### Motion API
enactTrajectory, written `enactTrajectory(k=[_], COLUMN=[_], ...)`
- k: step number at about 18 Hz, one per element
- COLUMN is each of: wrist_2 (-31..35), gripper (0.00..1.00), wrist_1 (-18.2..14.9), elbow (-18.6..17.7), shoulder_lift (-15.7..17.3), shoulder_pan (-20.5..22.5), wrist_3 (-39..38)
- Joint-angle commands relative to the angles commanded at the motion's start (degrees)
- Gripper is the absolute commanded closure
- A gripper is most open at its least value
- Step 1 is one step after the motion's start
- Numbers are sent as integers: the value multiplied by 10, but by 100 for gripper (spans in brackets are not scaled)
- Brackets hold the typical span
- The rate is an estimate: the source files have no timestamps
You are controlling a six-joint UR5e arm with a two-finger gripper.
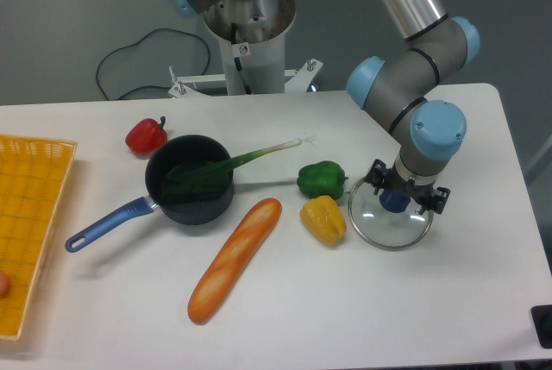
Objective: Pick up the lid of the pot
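My gripper [404, 189] is low over the glass pot lid [379, 227], fingers apart. One fingertip is at the left of the lid's round blue knob [395, 199] and the other at its right, with gaps visible on both sides. The transparent lid with its thin rim lies flat on the right part of the table. The gripper body hides part of the lid's far edge. Whether the fingertips touch the glass, I cannot tell.
A green pepper [322, 179] and a yellow pepper [324, 219] lie just left of the lid. Farther left are a baguette [235, 260], a black pan [191, 208] holding a leek [250, 157], a red pepper [147, 136] and a yellow crate [22, 241].
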Motion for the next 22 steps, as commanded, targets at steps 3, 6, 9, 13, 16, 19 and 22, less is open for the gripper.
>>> enactTrajectory(k=[3,6,9,13,16,19,22], wrist_2=[0,0,2,2,3,3,3], gripper=[0,0,0,18,34,46,53], wrist_1=[-1,-1,-2,-3,-4,-4,-4], elbow=[-2,-2,-2,-1,3,4,4], shoulder_lift=[-1,0,0,0,0,0,0], shoulder_pan=[0,1,1,1,1,0,0], wrist_3=[-1,0,1,0,-1,-1,-1])
